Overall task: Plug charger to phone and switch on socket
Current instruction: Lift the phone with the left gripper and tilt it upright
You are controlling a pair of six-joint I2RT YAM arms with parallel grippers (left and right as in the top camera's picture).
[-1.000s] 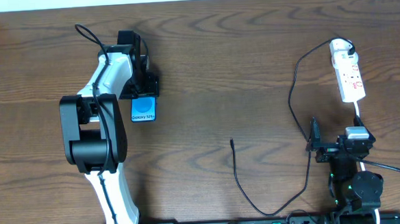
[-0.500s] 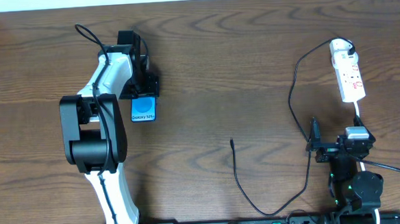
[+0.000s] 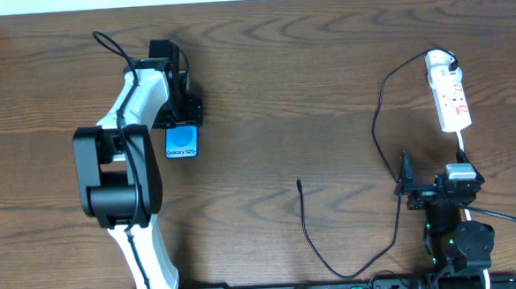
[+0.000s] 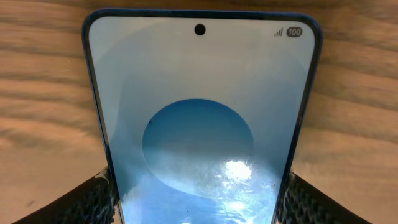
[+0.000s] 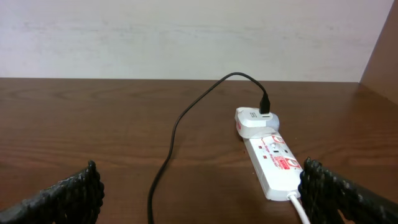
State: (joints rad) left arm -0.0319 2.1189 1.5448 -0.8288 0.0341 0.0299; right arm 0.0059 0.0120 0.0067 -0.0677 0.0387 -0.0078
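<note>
Pinching the phone (image 3: 182, 141) by its long edges with left gripper (image 3: 180, 120), fingers (image 4: 93, 199) tight on both sides; screen up, far left on the table (image 3: 282, 90). Have right gripper (image 5: 199, 193) spread wide and empty, near right. See the charger (image 3: 374, 125) with white plug seated in the socket (image 3: 450, 99) far right, connector tip loose mid-table, well apart from the phone

overhead straight down on table (image 3: 282, 90), left wrist tight on phone (image 4: 199, 124), right wrist low toward socket (image 5: 273, 165), both apparently within overhead too
</note>
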